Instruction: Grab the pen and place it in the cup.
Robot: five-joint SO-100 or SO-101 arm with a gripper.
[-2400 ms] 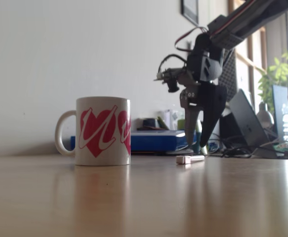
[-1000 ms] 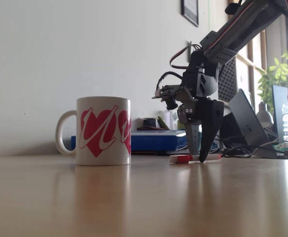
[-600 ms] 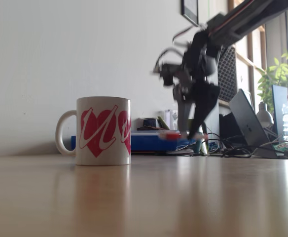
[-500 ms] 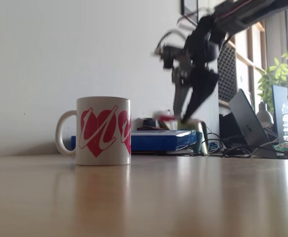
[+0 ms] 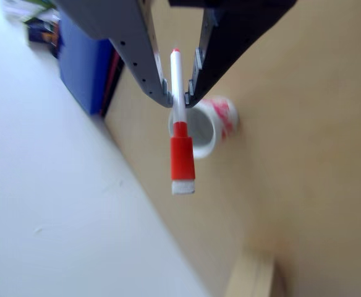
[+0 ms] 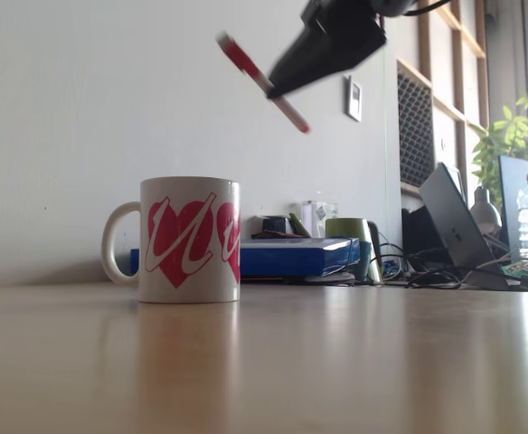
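The claw (image 5: 179, 99) is closed on the pen (image 5: 180, 127), gripped across its white barrel and held tilted in the air, above and right of the cup (image 6: 190, 239) in the fixed view. The cup is stood upright on the wooden table (image 6: 336, 362).

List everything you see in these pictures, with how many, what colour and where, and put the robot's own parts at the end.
pen: one, white with red cap, held tilted in the air above and right of the cup in the fixed view
cup: one, white with pink hearts, standing on the table, handle to the left in the fixed view
table: one, light wood
blue box: one, behind the cup by the wall
green cup: one, behind the blue box
laptop: one, grey, far right
plant: one, green, by the window
wall: white
gripper: one, black and grey, clamped on the pen's white shaft
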